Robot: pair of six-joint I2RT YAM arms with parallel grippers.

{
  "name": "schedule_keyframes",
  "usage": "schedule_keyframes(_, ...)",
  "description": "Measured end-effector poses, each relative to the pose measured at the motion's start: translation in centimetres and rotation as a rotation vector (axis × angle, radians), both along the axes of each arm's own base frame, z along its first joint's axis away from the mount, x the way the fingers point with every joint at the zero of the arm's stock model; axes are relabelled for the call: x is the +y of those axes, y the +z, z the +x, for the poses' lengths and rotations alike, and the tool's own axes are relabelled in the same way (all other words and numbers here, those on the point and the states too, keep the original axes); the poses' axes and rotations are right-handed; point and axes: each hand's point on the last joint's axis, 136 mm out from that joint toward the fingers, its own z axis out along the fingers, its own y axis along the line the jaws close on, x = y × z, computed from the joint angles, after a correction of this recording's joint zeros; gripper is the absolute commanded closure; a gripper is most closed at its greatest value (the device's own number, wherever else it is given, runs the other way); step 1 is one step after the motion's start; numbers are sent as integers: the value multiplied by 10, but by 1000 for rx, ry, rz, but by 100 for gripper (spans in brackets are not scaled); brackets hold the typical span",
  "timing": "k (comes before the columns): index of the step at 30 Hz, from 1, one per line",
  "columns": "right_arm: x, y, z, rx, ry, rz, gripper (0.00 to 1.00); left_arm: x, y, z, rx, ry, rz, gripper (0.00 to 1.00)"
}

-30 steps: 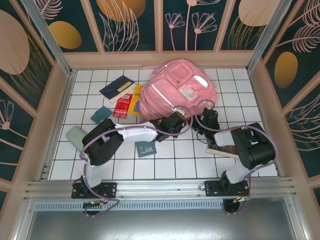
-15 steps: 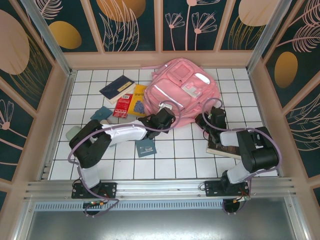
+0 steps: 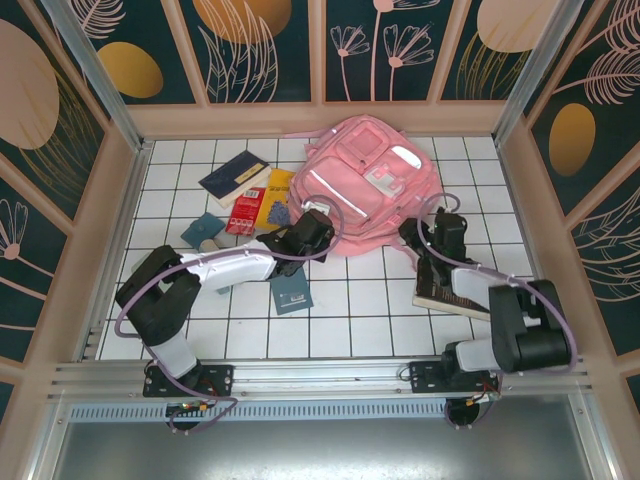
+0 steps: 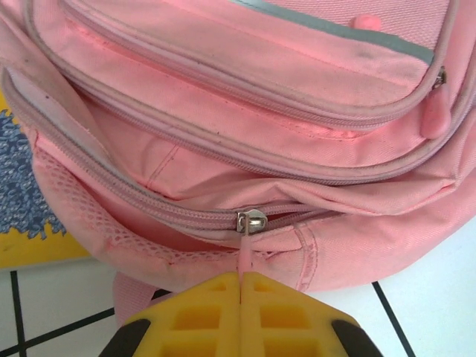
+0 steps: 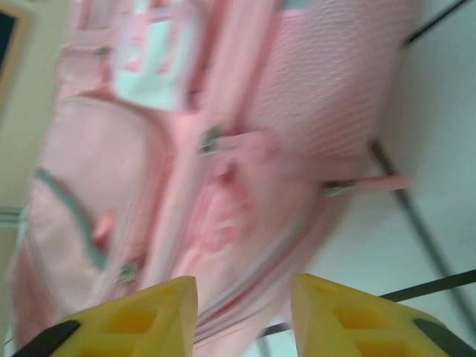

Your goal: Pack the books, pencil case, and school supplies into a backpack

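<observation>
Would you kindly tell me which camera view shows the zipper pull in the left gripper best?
The left wrist view: the zipper pull sits sharp and close, pinched by the shut left gripper at the backpack. From the top view it is too small to tell; the right wrist view is blurred.

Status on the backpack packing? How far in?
Done: nothing visibly packed. In hand: left gripper pinches the zipper pull of the backpack; right gripper is beside it, jaws open, empty. Left: unzip, then load the navy book, teal book, brown book and the rest on the tiles.
</observation>
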Motion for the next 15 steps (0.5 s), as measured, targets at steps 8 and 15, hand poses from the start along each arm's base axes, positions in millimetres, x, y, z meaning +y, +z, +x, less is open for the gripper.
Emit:
schedule_keyframes(8, 49, -3, -31, 12, 80, 43, 44, -20, 0, -9, 0, -75, -1, 100)
schedule_keyframes(15, 65, -46, -38, 146, 95, 57, 41, -45, 3, -29, -5, -170, -14, 100)
